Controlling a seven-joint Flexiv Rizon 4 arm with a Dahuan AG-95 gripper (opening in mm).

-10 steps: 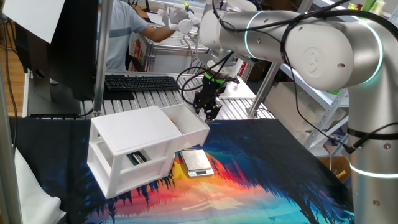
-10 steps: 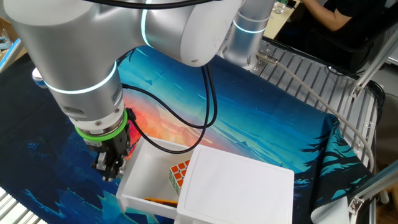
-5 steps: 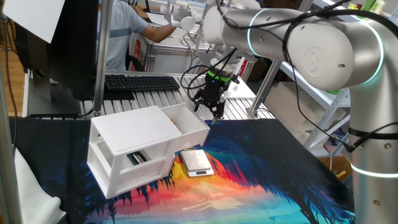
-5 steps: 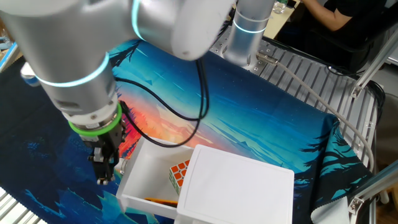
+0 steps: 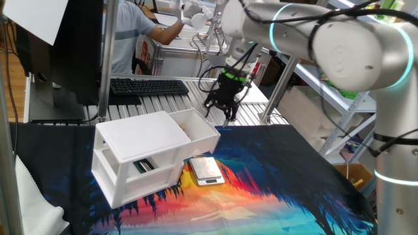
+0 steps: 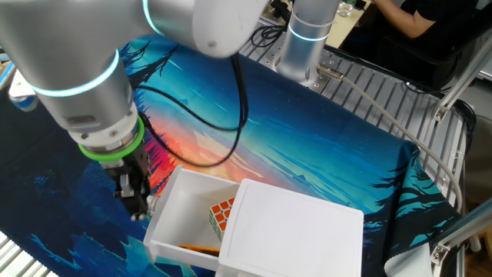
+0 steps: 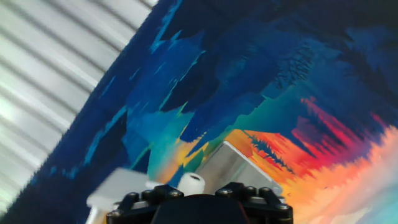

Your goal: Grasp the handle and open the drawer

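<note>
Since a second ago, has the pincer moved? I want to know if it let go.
Yes. The pincer has risen up and away from the drawer; it holds nothing.

No text, label, brand or number can be read in any view; the cabinet (image 5: pixel 140 156), the scale (image 5: pixel 206 170) and the mat (image 5: pixel 274 189) carry no legible writing

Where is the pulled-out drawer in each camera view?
One fixed view: drawer, centre, sticking out right of the cabinet.
Other fixed view: bottom centre, holding a puzzle cube.
Hand view: only a blurred white corner, bottom left.
Shared landmark: the silver scale.
</note>
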